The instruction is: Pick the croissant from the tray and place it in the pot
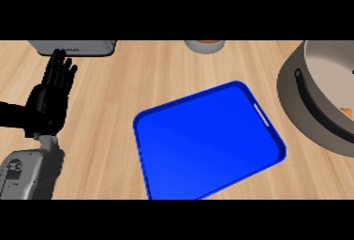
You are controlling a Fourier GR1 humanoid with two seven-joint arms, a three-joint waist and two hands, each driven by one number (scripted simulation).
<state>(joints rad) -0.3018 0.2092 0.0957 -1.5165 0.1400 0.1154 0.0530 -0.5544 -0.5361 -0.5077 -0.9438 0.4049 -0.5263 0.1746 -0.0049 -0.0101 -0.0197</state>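
A blue tray (207, 140) lies in the middle of the wooden counter with nothing on it. At the right edge stands a large grey pot (314, 98), cut off by the frame. A small orange-brown bit (348, 111), possibly the croissant, shows inside the pot at the frame's edge. My left hand (50, 98) rests at the left of the view, open with fingers straight and pointing up, well apart from the tray. My right hand does not show.
A grey appliance (72, 47) sits at the back left, just beyond my left hand's fingertips. A small pale container (204, 46) with an orange top stands at the back centre.
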